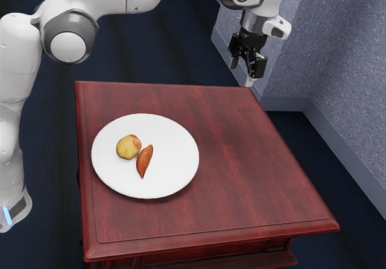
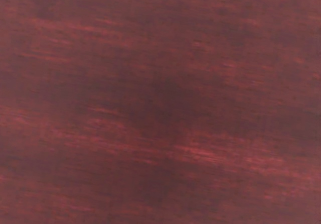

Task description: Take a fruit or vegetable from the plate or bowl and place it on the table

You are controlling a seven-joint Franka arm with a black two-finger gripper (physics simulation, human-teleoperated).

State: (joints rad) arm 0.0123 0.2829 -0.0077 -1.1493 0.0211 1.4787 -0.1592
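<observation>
The black gripper hangs high near the table's far corner, toward the exterior view's right; its two fingers stand apart with nothing between them. Well away from it, a round white plate lies on the red wooden table. On the plate a yellowish, roundish potato-like item sits beside a slim orange-brown sweet potato. In the wrist view, under my hand, is the reddish wood grain of the tabletop.
A grey speckled wall rises beyond the table at the exterior view's right. Dark blue flooring surrounds the table. The arm's base stands at the exterior view's left, close to the table's side.
</observation>
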